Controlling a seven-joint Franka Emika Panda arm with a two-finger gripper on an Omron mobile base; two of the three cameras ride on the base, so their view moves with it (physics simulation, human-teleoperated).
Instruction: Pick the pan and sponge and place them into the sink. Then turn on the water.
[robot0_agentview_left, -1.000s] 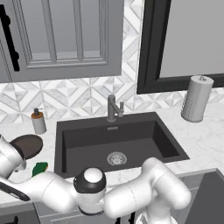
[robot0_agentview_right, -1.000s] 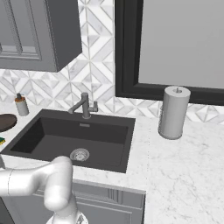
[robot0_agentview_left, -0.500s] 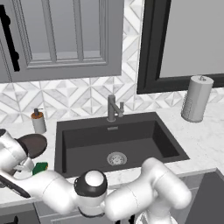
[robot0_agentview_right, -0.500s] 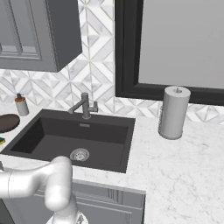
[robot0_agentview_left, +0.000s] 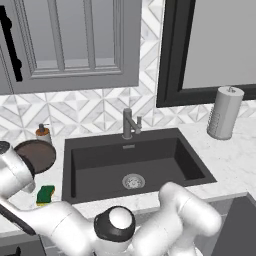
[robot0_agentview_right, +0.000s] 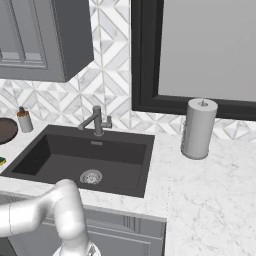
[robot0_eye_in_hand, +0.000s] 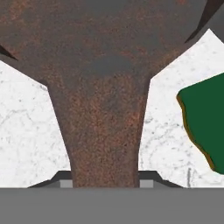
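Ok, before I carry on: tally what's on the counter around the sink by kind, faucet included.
Sponge: 1
Soap dispenser: 1
Paper towel roll: 1
Faucet: 1
Total: 4

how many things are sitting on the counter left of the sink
2: the sponge by the sink's left rim, the soap dispenser behind; the pan is held up in the gripper. The arm may hide more.
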